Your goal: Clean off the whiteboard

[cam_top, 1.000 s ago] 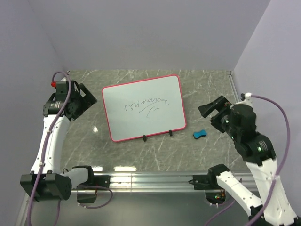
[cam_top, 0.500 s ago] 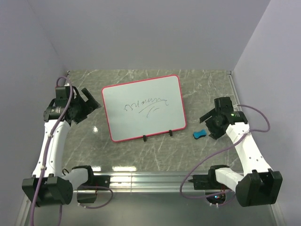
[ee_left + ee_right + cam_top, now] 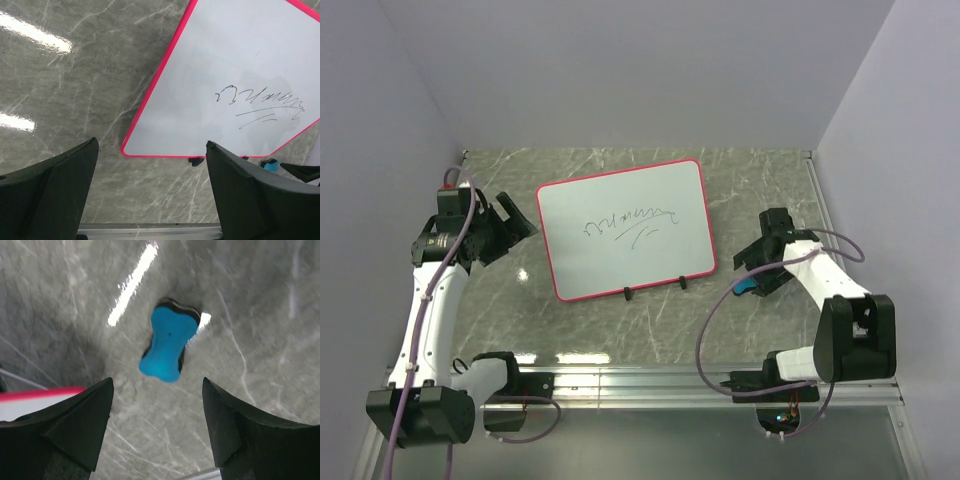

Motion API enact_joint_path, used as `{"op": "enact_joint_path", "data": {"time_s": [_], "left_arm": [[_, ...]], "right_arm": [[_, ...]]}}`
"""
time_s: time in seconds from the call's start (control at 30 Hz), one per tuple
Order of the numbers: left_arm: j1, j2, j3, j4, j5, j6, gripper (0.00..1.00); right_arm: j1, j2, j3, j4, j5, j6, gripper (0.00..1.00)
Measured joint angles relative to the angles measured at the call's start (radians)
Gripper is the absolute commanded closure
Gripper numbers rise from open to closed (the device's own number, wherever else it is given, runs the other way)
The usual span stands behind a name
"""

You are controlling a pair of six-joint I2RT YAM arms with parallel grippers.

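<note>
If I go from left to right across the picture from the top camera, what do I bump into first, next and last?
left gripper → whiteboard → blue eraser

You have a grey, marble-patterned table (image 3: 620, 325), pale-veined, with a few bright streaks of glare on it. The whiteboard (image 3: 660, 250) lies on it near the middle, turned a little askew, with its two black feet (image 3: 627, 293) on the near long edge and dark scribbles (image 3: 630, 222) at its centre. Near its near right corner, but apart from it, a small blue bone-shaped eraser (image 3: 169, 340) lies on the bare surface.
</note>
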Motion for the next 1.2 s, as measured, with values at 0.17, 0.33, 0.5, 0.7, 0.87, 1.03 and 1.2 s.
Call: {"op": "enact_joint_path", "data": {"time_s": [0.17, 0.33, 0.5, 0.7, 0.87, 1.03, 1.2], "left_arm": [[-0.002, 0.0, -0.019, -0.01, -0.006, 0.013, 0.08], [-0.002, 0.0, -0.037, -0.029, -0.023, 0.013, 0.1], [-0.002, 0.001, -0.038, -0.038, -0.037, 0.012, 0.11], [-0.002, 0.011, -0.038, -0.031, -0.027, 0.009, 0.12], [-0.002, 0.048, -0.038, 0.017, 0.006, 0.018, 0.25], [-0.002, 0.077, -0.038, 0.087, 0.031, 0.063, 0.35], [-0.002, 0.092, -0.038, 0.19, 0.069, 0.092, 0.33]], "right_arm": [[-0.015, 0.094, 0.0, 0.079, 0.0, -0.011, 0.23], [-0.022, 0.18, 0.0, 0.114, 0.011, -0.023, 0.31], [-0.029, 0.214, 0.003, 0.126, 0.024, -0.041, 0.5], [-0.034, 0.232, 0.022, 0.122, 0.035, -0.077, 0.8], [-0.037, 0.23, 0.039, 0.105, 0.051, -0.109, 0.97], [-0.039, 0.161, 0.061, 0.055, 0.058, -0.146, 1.0], [-0.04, 0.045, 0.119, -0.014, 0.073, -0.182, 1.0]]}}
